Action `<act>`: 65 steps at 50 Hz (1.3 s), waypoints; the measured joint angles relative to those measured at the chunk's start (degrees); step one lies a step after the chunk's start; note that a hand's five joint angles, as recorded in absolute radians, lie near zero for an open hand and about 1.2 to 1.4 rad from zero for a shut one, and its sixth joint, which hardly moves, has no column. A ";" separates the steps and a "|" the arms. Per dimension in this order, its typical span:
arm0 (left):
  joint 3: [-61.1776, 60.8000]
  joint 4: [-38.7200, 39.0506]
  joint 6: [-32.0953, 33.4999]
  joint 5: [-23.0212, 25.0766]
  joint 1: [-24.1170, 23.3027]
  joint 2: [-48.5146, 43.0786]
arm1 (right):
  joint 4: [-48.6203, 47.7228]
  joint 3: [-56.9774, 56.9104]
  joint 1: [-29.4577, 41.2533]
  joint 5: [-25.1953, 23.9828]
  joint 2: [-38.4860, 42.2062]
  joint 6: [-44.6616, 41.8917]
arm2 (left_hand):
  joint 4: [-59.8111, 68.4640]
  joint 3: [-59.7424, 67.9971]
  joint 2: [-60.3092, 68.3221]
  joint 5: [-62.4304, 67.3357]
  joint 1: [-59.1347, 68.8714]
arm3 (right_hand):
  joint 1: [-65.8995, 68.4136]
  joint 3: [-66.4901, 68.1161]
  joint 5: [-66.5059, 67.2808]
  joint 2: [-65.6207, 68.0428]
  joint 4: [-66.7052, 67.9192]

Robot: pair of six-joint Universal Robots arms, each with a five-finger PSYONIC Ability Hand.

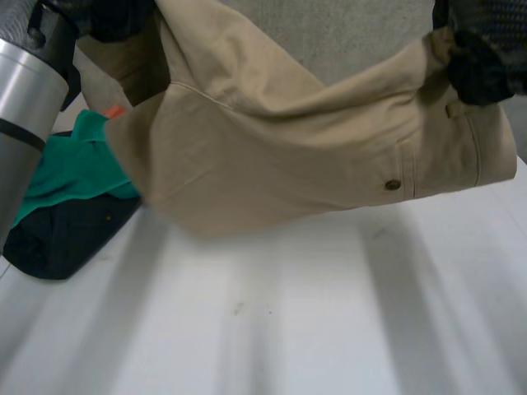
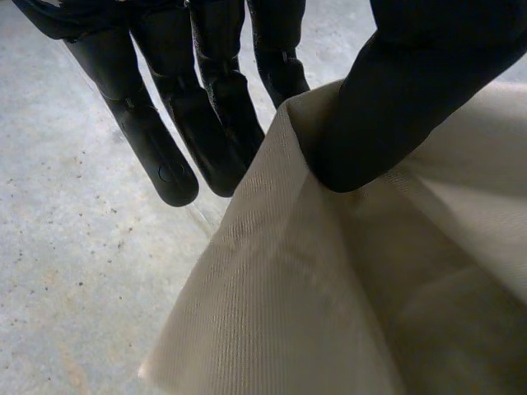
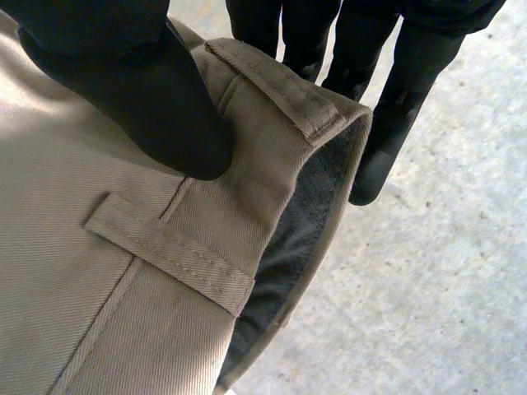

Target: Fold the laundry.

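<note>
While the white tabletop (image 1: 272, 329) stretches nearest, a green cloth (image 1: 78, 169) lies over a dark garment (image 1: 66, 239) at its left side. Beyond, khaki trousers (image 1: 288, 156) hang lifted off the tabletop between both hands. The left hand (image 2: 412, 82) pinches a plain fabric edge, thumb against fingers, and the right hand (image 3: 123, 82) pinches the waistband beside a belt loop (image 3: 169, 251).

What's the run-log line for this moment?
left hand: pinching khaki trousers at an edge | right hand: pinching waistband beside belt loop | trousers: hanging between hands over table | aside: green cloth on dark garment
</note>
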 measured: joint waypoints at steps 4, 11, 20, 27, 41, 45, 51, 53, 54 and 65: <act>2.35 -0.04 -0.22 0.11 0.11 -3.62 | -0.25 -1.52 -0.82 -0.48 3.07 0.30 | 0.00 0.00 0.00 0.00 0.00 | 0.00 0.00 0.18 0.00 0.01; 10.06 0.09 2.69 0.03 0.00 -21.99 | -2.93 -1.89 -1.66 -0.52 18.39 3.37 | 0.00 0.00 0.00 0.00 0.00 | 0.00 0.00 0.32 0.00 0.39; 21.11 0.70 11.32 -0.82 -0.26 -43.43 | -11.12 -4.59 -1.53 1.15 36.69 9.28 | -27.99 -27.30 -27.92 -25.46 -30.05 | -46.82 -51.36 -50.91 -50.99 -51.06; 21.38 0.61 13.82 -6.02 -1.25 -45.37 | -14.33 -5.92 -1.99 4.54 39.43 9.50 | -51.48 -50.72 -51.14 -49.34 -49.04 | -48.99 -55.17 -54.46 -54.09 -55.40; -7.32 -7.39 13.49 -10.62 -5.49 -16.15 | -6.28 11.04 -8.50 -12.00 24.76 -10.09 | -45.17 -44.86 -45.16 -42.25 -43.65 | -35.40 -40.55 -39.63 -39.97 -40.67; -14.62 -12.05 13.20 -10.69 -7.93 -12.00 | -6.11 16.47 -9.67 -15.55 23.51 -14.44 | -44.27 -44.07 -44.34 -41.38 -42.87 | -35.40 -40.53 -39.24 -39.97 -40.34; -20.92 -16.97 12.70 -11.45 -10.42 -12.75 | -8.72 20.55 -10.29 -18.37 24.34 -16.50 | -43.77 -43.63 -43.90 -40.91 -42.29 | -35.40 -40.53 -39.23 -39.97 -40.25; -21.87 -17.63 12.50 -11.74 -10.61 -14.53 | -10.84 20.94 -10.31 -18.81 25.61 -16.50 | -43.78 -43.63 -43.90 -40.91 -42.29 | -35.61 -40.69 -40.31 -40.13 -40.58; -22.04 -17.72 12.45 -11.81 -10.60 -15.13 | -11.56 20.97 -10.30 -18.86 26.09 -16.47 | -43.80 -43.63 -43.90 -40.91 -42.29 | -35.60 -40.69 -40.52 -40.13 -40.58; -21.23 -14.87 12.37 -12.25 -8.88 -24.76 | -23.08 19.33 -9.76 -18.30 34.78 -16.24 | -43.77 -43.63 -43.90 -40.93 -42.29 | -35.40 -40.55 -40.13 -39.97 -40.40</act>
